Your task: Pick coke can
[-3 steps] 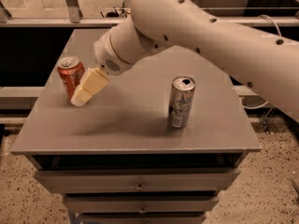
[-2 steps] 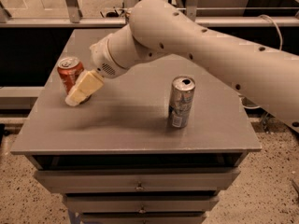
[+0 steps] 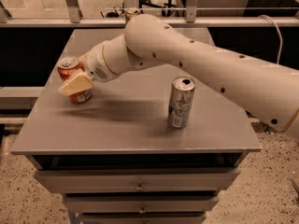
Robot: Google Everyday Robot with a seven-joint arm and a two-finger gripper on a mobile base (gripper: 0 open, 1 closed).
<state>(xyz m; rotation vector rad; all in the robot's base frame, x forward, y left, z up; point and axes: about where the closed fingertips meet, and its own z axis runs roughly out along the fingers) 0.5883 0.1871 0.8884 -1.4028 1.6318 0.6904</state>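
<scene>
Reaching across the surface [image 3: 131, 122], I have the claw [image 3: 74, 84] at the coke can [image 3: 69, 64], which stands upright by the left edge, its middle hidden behind the claw. The claw is still partly open, though I cannot tell whether it is closing. I judge the can to be light, slick and easily dented, so a gentle hold around mid-body looks best. The silver can [image 3: 181, 101] stands well apart to the right.

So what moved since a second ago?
The claw slid left and now sits right in front of the coke can, covering its middle. The coke can and the silver can stayed put.
</scene>
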